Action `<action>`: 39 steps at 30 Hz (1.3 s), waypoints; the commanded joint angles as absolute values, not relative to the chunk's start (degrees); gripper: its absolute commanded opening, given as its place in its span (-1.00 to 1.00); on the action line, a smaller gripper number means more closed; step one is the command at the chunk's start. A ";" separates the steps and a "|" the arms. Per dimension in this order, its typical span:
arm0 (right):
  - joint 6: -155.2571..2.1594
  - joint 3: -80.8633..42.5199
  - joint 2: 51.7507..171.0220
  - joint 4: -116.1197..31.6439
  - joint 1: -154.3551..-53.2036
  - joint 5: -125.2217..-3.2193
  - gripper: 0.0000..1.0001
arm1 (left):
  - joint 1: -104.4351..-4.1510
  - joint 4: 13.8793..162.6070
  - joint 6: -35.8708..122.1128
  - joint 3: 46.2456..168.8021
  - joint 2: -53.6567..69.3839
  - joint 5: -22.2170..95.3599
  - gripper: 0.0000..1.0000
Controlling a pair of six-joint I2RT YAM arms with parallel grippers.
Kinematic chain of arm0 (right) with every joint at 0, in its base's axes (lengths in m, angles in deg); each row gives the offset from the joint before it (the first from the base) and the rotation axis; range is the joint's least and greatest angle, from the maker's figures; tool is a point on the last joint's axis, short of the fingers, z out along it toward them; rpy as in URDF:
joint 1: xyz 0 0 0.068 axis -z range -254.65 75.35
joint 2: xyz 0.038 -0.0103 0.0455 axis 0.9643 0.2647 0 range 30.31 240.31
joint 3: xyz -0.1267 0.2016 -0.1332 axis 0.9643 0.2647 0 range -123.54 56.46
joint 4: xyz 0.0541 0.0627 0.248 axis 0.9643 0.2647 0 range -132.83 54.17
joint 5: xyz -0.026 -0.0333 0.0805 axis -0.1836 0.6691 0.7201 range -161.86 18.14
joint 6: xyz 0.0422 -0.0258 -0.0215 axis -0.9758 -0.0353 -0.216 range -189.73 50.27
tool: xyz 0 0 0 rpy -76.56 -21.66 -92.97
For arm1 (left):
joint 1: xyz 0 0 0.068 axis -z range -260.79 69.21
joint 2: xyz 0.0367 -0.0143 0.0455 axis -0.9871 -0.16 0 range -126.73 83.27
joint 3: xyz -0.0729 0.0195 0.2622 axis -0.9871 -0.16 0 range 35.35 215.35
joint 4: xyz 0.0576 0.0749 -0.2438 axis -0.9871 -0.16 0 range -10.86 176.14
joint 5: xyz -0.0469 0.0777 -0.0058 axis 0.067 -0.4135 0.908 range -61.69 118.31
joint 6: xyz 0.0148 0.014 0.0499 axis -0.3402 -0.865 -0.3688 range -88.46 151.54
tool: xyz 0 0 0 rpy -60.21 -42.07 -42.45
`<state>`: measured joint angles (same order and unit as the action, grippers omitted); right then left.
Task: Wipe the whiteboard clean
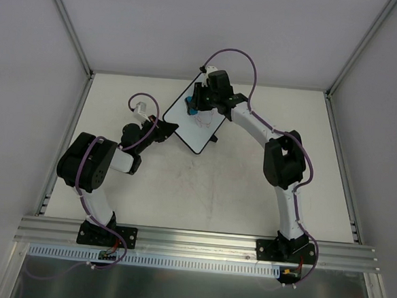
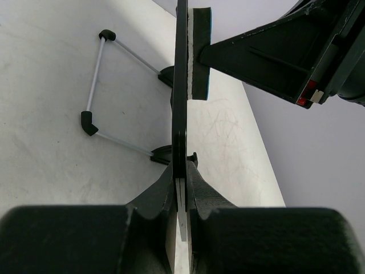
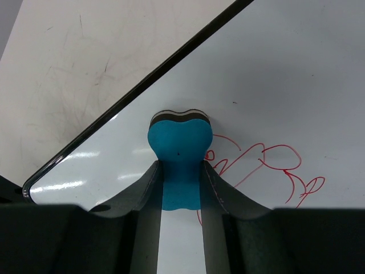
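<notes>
The whiteboard (image 1: 205, 134) stands tilted at the back middle of the table, with a red doodle (image 3: 268, 162) on its face. My left gripper (image 1: 168, 128) is shut on the board's left edge. In the left wrist view the board (image 2: 181, 85) shows edge-on as a thin black line running into that gripper (image 2: 183, 171). My right gripper (image 1: 196, 102) is shut on a blue eraser (image 3: 178, 151). The eraser's dark pad rests against the board (image 3: 285, 74), just left of the doodle. The left wrist view shows the eraser (image 2: 201, 54) flat against the board's right face.
The board's wire stand (image 2: 94, 85) with black corner pieces sticks out behind it onto the scuffed white table (image 3: 74, 63). Grey walls and metal posts close in the table. An aluminium rail (image 1: 199, 241) runs along the near edge by the arm bases.
</notes>
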<state>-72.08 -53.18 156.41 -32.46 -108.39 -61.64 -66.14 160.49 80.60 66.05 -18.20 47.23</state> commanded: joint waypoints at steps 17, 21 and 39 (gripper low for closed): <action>-79.22 -49.99 158.54 -35.62 -104.63 -62.19 -1.00 | -64.44 182.47 78.04 64.80 -17.19 50.02 -1.00; -82.65 -48.04 158.62 -36.15 -101.82 -62.10 -1.00 | -64.27 182.47 77.95 64.80 -17.19 50.02 -1.00; -86.44 -44.35 158.54 -37.38 -99.35 -60.27 -1.00 | -64.18 182.47 78.12 64.97 -18.07 50.19 -1.00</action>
<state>-86.84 -45.29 156.74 -37.29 -98.97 -60.99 -65.74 160.92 80.23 65.92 -18.18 47.10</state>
